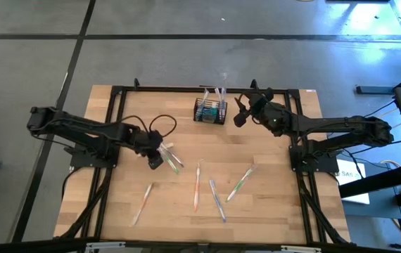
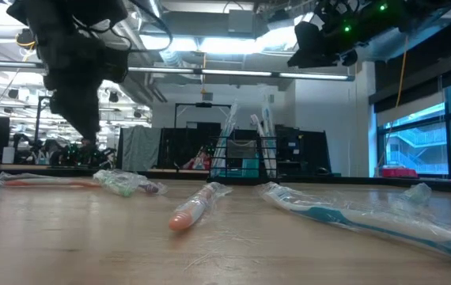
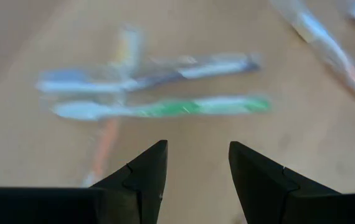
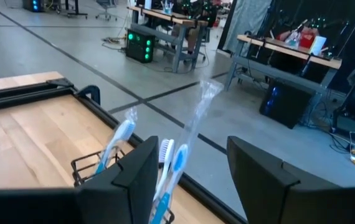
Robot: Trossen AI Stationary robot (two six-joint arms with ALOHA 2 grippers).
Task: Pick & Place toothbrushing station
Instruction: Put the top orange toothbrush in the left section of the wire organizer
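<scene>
No readable writing anywhere. My right pincer [image 1: 238,112], spread and empty, hangs just beside the toothbrushing station [image 1: 209,111]; my left pincer [image 1: 155,160], spread, hangs over three wrapped toothbrushes [image 1: 172,159]; four more lie beyond

Wrapped toothbrushes [image 1: 196,184] scattered on wooden table [image 1: 271,183].

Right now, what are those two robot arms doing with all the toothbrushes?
They're filling a black wire caddy at the table's far edge; a few wrapped toothbrushes already stand in it. The left gripper hangs open over a small cluster of loose toothbrushes, holding nothing yet. The right gripper sits open just beside the caddy, also empty. Several more toothbrushes lie scattered on the wooden table.
</scene>
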